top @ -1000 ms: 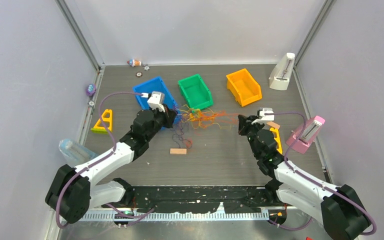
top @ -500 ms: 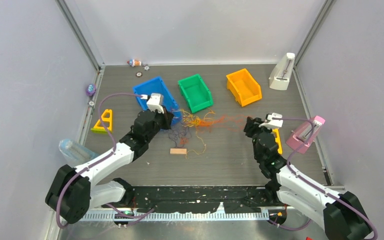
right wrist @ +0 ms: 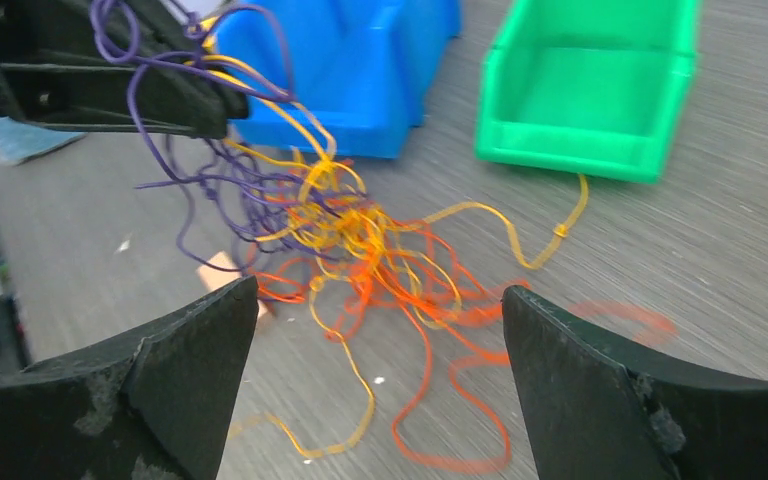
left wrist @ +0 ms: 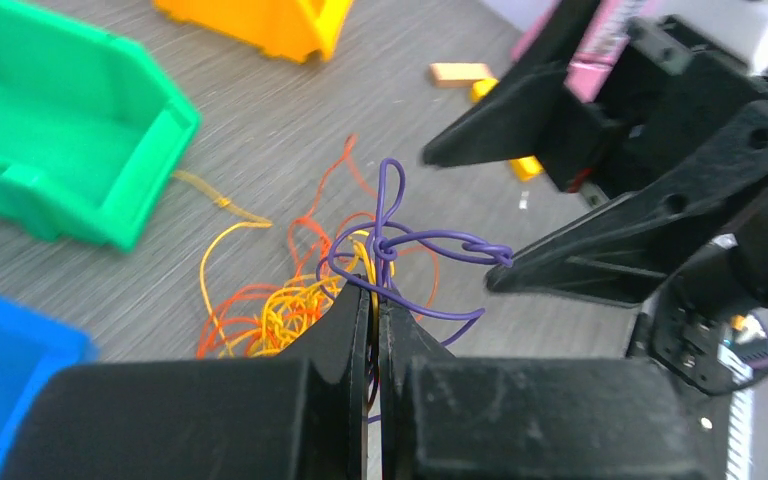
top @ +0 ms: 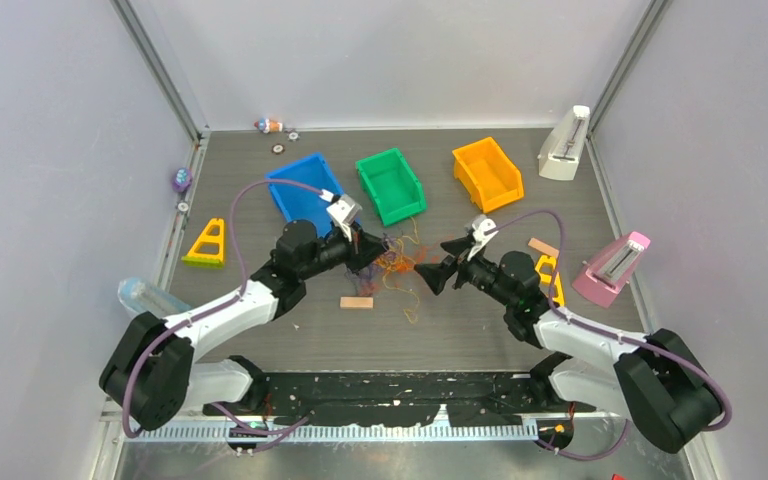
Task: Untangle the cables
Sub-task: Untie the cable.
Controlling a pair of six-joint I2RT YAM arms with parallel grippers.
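The cables (top: 397,266) are thin orange, yellow and purple strands in a loose tangle on the table, in front of the green bin. My left gripper (top: 372,246) is shut on purple and yellow strands and holds them up at the tangle's left side. In the left wrist view the gripper (left wrist: 373,292) pinches these strands, and purple loops (left wrist: 392,240) stand above its tips. My right gripper (top: 438,262) is open just right of the tangle and faces it. In the right wrist view its jaws (right wrist: 378,292) stand wide with nothing between them, and the cables (right wrist: 365,240) lie ahead on the table.
A blue bin (top: 300,188), a green bin (top: 391,184) and an orange bin (top: 487,173) stand behind the tangle. A small wooden block (top: 356,302) lies near it. A yellow triangle (top: 207,243) sits left. A white stand (top: 565,146), a pink stand (top: 615,268) and yellow pieces (top: 552,276) sit right.
My right gripper let go of the strands, opened wide and swung left toward the tangle. The left gripper moved right, still holding strands. The stretched cables fell back into a heap.
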